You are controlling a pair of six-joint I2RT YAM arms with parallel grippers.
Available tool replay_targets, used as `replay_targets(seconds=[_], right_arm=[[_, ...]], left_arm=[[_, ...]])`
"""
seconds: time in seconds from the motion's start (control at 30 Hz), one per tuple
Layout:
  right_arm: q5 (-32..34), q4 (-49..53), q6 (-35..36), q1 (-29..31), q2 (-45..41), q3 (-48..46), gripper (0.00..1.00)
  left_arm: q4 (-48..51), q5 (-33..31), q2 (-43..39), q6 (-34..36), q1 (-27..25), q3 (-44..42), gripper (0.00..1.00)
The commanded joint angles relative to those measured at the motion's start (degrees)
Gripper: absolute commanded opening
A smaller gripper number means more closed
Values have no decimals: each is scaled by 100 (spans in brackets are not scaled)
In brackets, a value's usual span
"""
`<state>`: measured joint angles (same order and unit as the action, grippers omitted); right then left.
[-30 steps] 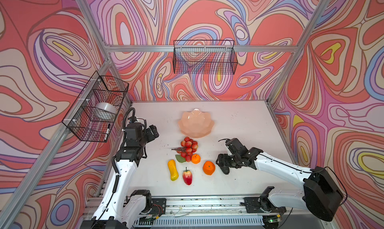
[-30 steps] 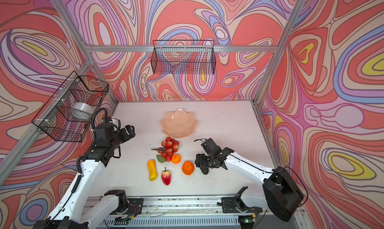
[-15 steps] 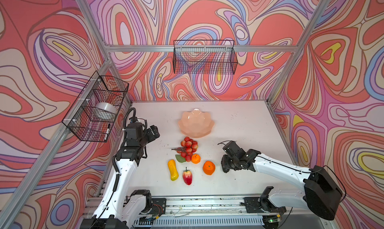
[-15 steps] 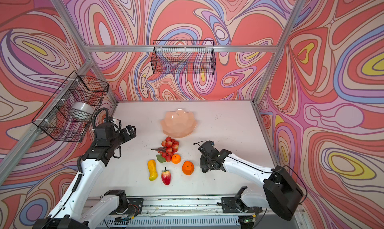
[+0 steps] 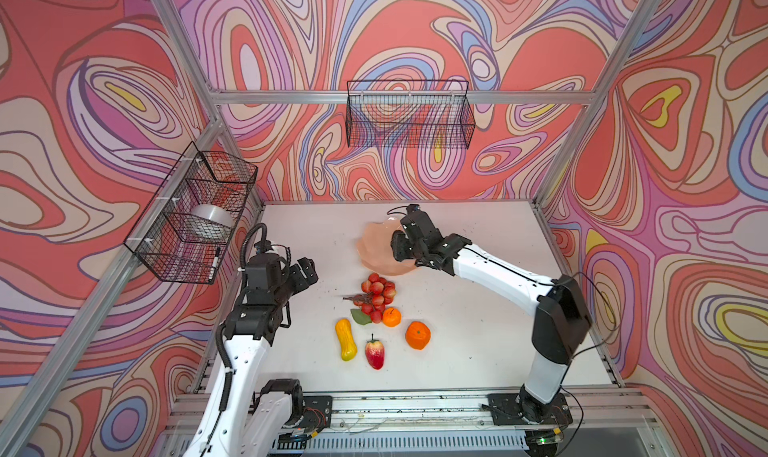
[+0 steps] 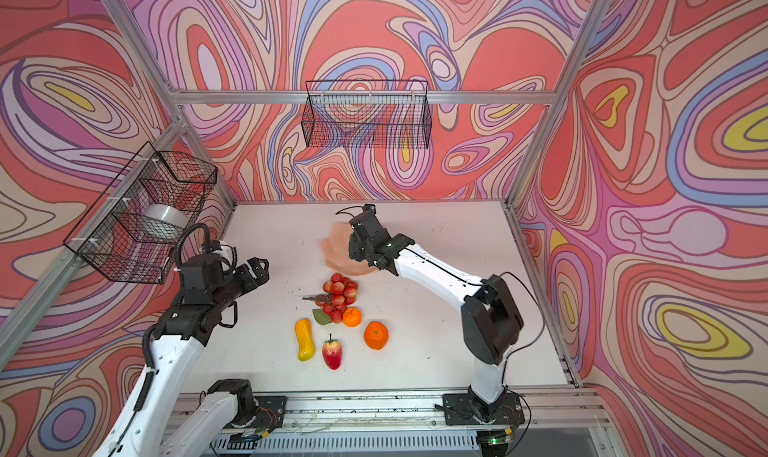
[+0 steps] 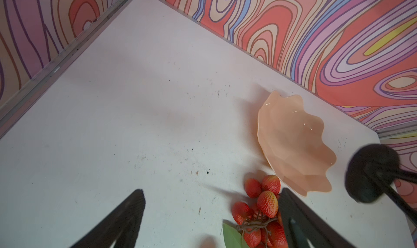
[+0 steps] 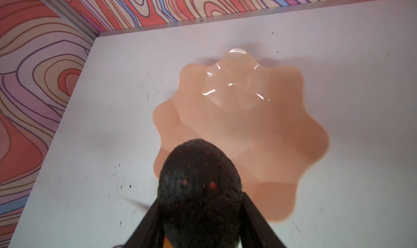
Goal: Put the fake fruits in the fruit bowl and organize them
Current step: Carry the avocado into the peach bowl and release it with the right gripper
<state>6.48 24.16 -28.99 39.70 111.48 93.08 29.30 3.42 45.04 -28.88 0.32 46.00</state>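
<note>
Right wrist view showed the right gripper [image 8: 200, 222] clamped on the black avocado [image 8: 198, 186], a finger pressed to each flank and the blunt end pointing at the fruit bowl [image 8: 304, 132]. The fruit appeared to hang over the bowl's rim rather than its hollow, so I judged it was being carried in for release and wanted a little more reach toward the centre.

The bowl was empty and sat on the table [image 5: 478, 309] toward the far edge, about mid-width. In both top views the other fruits lay between it and the near edge. The red bunch [image 5: 376, 295] was just beside the bowl, with a small orange [image 5: 391, 317] against it. A larger orange [image 5: 417, 335], the yellow elongated fruit [image 5: 346, 339] and the red-yellow tapered fruit [image 5: 375, 353] lay nearer the edge.

The left gripper [image 7: 211, 195] hung empty toward the left edge, jaws wide apart, clear of the right arm. Nothing blocked the drop. The wire baskets [image 5: 409, 114] hung on the walls.
</note>
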Motion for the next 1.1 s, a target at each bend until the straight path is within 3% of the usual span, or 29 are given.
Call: replay_targets(seconds=[0.0, 0.2, 0.33, 0.47, 0.67, 0.8, 0.93, 1.07], right_arm=[[-618, -44, 475, -274, 899, 770, 44], [-817, 285, 660, -375, 2068, 1892, 44], [-980, 645, 626, -475, 2519, 2373, 46], [-939, 640, 593, -505, 2629, 2304, 56], [-1214, 547, 431, -707, 2674, 2218, 72], [-1152, 272, 481, -812, 2190, 1955, 79], [-993, -711, 360, -859, 837, 728, 86], [-814, -1005, 265, -859, -317, -306, 90]], left_arm=[[634, -62, -241, -217, -1, -60, 94], [1218, 177, -213, -480, -5, -70, 93], [1343, 651, -41, -599, -5, -252, 87], [1588, 800, 148, -620, -10, -294, 78], [1342, 1280, -68, -880, -135, -759, 76], [1129, 1342, -149, -1158, -574, -1081, 75], [796, 945, 120, -1495, -1493, -1266, 75], [527, 697, 602, -1765, -2054, -1405, 72]])
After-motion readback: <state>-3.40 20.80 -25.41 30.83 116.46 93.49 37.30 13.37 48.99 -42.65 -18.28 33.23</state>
